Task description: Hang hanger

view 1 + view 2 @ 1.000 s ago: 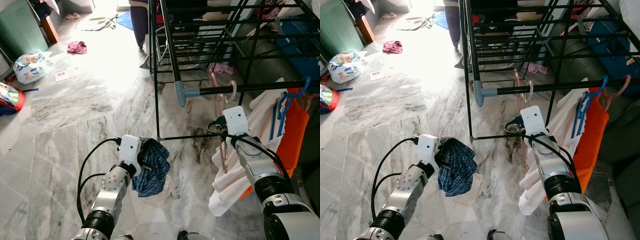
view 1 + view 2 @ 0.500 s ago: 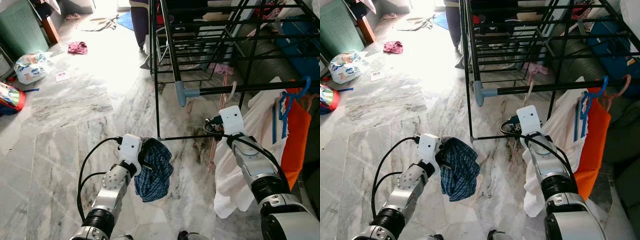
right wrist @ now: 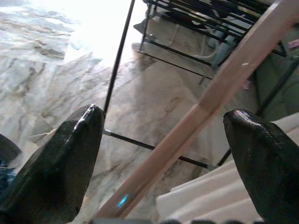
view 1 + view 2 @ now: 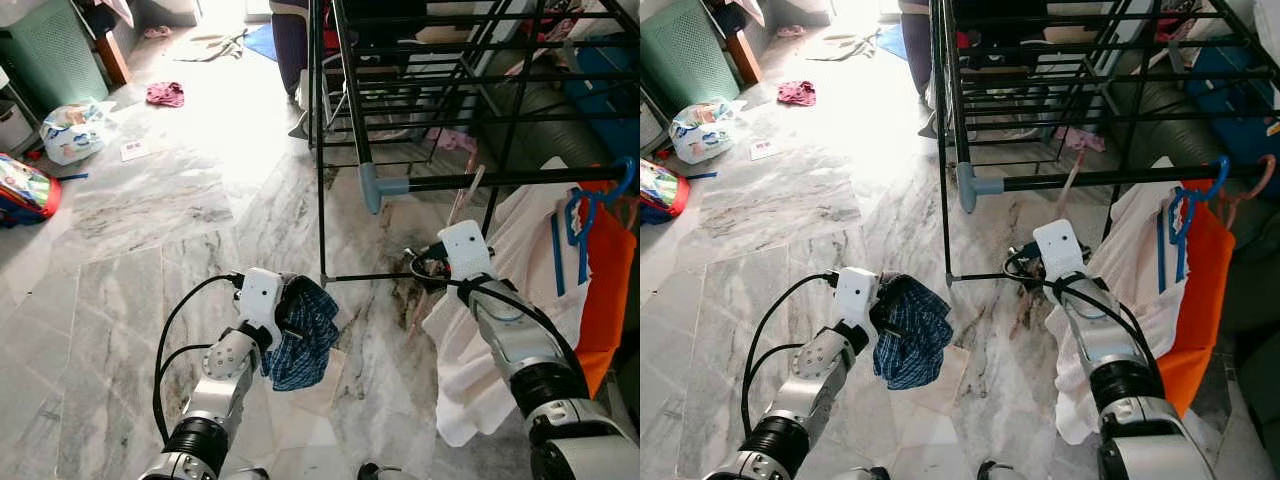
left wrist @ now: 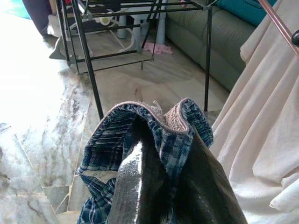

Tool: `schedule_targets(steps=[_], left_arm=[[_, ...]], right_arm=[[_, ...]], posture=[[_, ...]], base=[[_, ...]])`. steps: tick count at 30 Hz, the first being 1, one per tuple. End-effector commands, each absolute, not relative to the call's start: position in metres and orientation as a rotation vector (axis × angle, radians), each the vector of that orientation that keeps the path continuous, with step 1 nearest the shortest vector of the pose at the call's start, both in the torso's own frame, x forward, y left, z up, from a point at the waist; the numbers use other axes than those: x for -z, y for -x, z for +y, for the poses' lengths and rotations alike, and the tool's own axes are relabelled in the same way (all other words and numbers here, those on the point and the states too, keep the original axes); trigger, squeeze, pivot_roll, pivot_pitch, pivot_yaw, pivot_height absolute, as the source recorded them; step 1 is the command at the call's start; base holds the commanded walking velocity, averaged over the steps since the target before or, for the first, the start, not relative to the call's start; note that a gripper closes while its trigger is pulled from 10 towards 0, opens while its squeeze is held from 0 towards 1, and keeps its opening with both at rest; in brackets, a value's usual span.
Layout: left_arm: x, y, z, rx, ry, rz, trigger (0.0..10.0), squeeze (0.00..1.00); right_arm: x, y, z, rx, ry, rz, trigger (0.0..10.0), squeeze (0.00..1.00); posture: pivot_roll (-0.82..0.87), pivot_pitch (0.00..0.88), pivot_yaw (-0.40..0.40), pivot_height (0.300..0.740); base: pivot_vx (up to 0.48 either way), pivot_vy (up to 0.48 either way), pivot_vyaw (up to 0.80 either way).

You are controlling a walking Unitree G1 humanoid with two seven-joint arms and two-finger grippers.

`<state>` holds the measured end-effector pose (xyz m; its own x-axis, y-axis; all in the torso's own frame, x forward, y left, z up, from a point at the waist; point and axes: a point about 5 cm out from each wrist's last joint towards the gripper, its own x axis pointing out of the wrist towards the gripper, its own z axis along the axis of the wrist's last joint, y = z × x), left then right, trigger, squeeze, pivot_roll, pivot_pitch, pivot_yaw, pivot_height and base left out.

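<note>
A pink hanger (image 4: 463, 200) slants down from the black rail (image 4: 500, 179) of the drying rack, and a white garment (image 4: 505, 330) droops beside it. My right gripper (image 3: 168, 126) is open. Its fingers (image 3: 70, 154) stand wide on either side of the hanger's pink bar (image 3: 224, 84) without touching it. From the head camera, that gripper (image 4: 428, 266) sits just below the rail's grey end cap (image 4: 372, 187). My left gripper (image 5: 163, 154) is held low over the floor, shut on a bunched blue plaid cloth (image 4: 302, 330).
A blue hanger (image 4: 583, 205) with the white garment (image 4: 608, 290) hangs further right on the rail. The black rack (image 4: 420, 70) fills the back, with a grey sofa (image 4: 545, 110) behind it. A pink cloth (image 4: 166, 94), a plastic bag (image 4: 70, 128) and a green basket (image 4: 40, 50) lie far left.
The pink hanger has swung from hanging straight down to slanting towards my right gripper, and the white garment has shifted with it. The left arm still holds the plaid cloth.
</note>
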<state>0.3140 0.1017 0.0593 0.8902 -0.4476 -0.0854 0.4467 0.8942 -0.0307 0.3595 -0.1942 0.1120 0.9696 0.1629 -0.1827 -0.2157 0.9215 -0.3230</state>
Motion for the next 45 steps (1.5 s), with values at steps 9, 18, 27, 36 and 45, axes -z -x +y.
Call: schedule_targets(steps=[9, 18, 27, 36, 45], left_arm=[[-0.056, -0.314, 0.100, 0.480, -0.009, 0.117, 10.0, 0.00], [-0.056, -0.315, 0.097, 0.491, -0.018, 0.124, 10.0, 0.00], [-0.055, -0.315, 0.097, 0.490, -0.024, 0.131, 10.0, 0.00], [-0.054, -0.314, 0.099, 0.479, -0.022, 0.128, 10.0, 0.00], [-0.054, -0.315, 0.098, 0.481, -0.025, 0.130, 10.0, 0.00]], right_arm=[[-0.112, -0.353, -0.212, -0.082, 0.364, 0.172, 10.0, 1.00], [-0.109, -0.345, -0.220, -0.031, 0.342, 0.184, 10.0, 0.00], [-0.120, -0.351, -0.218, -0.067, 0.359, 0.161, 10.0, 0.00], [-0.132, -0.354, -0.221, -0.060, 0.347, 0.099, 10.0, 0.00], [-0.123, -0.350, -0.219, -0.102, 0.346, 0.153, 10.0, 0.00]], posture=[[-0.03, 0.156, 0.047, 0.740], [-0.04, 0.159, 0.054, 0.740], [-0.04, 0.159, 0.054, 0.740], [-0.02, 0.157, 0.049, 0.740], [-0.03, 0.156, 0.047, 0.740]], base=[[0.000, 0.000, 0.00], [0.000, 0.000, 0.00], [0.000, 0.000, 0.00], [0.000, 0.000, 0.00], [0.000, 0.000, 0.00]])
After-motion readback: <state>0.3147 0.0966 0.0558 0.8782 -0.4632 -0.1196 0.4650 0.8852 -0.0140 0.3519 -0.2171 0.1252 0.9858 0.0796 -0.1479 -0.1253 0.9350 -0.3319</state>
